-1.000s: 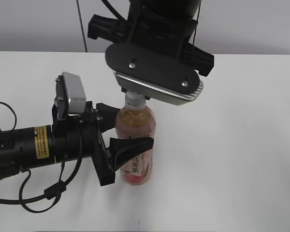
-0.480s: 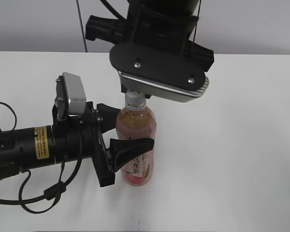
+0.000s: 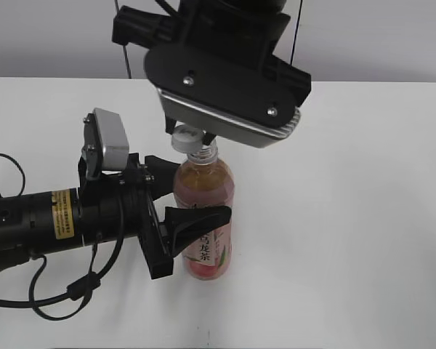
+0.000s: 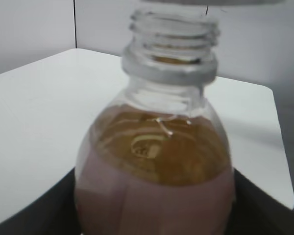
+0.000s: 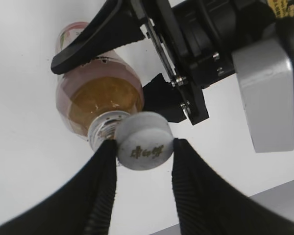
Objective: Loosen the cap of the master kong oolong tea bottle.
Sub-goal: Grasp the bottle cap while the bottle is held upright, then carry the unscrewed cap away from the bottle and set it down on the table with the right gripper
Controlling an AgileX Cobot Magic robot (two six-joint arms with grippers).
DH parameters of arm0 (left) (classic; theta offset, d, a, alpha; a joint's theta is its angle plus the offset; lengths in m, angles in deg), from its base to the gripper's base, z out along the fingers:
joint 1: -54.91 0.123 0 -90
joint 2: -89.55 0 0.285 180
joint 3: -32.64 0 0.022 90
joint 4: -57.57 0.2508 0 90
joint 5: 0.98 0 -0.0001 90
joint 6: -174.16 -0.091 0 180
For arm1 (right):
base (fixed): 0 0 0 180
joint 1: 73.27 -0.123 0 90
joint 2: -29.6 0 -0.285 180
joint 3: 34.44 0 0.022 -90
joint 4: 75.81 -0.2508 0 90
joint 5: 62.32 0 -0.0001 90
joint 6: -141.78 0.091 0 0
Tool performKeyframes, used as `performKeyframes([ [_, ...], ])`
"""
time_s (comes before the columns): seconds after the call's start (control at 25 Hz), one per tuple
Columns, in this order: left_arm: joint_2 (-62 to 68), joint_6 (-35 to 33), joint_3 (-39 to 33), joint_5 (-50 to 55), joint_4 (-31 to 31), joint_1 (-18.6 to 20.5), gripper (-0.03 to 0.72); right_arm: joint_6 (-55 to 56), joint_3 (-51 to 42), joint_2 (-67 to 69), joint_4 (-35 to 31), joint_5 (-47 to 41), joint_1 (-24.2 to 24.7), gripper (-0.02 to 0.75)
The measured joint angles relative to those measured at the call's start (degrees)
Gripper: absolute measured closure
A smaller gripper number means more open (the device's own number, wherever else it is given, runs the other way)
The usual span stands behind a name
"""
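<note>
The master kong oolong tea bottle [image 3: 205, 218] stands upright on the white table, its threaded neck [image 4: 172, 46] bare. My left gripper [image 3: 185, 196] is shut on the bottle's body, its black jaws either side of the bottle [image 4: 154, 191] in the left wrist view. My right gripper [image 5: 144, 147] is shut on the white cap [image 5: 144, 141], which is off the neck and held just above and to the left of the mouth [image 3: 186, 137]. The bottle [image 5: 95, 100] shows up and to the left of the cap in the right wrist view.
The white table [image 3: 349, 218] spreads around the bottle. A grey wall stands behind its far edge [image 3: 392, 82]. The left arm with its silver camera [image 3: 109, 142] lies along the table at the left. A black cable [image 3: 58, 298] loops at the front left.
My right gripper has risen and shifted left with the cap in it. The cap has come off the bottle's neck. The left gripper and bottle have not moved.
</note>
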Motion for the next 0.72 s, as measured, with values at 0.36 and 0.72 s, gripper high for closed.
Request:
performKeyframes([
  [0.36,0.0,0.01,0.0,0.0,-0.06,0.0,0.228,9.39,0.1,-0.18,3.39,0.0,0.0,0.473],
  [0.72,0.0,0.01,0.0,0.0,-0.06,0.0,0.228,29.15,0.41,-2.11,5.69,0.0,7.16,0.474],
])
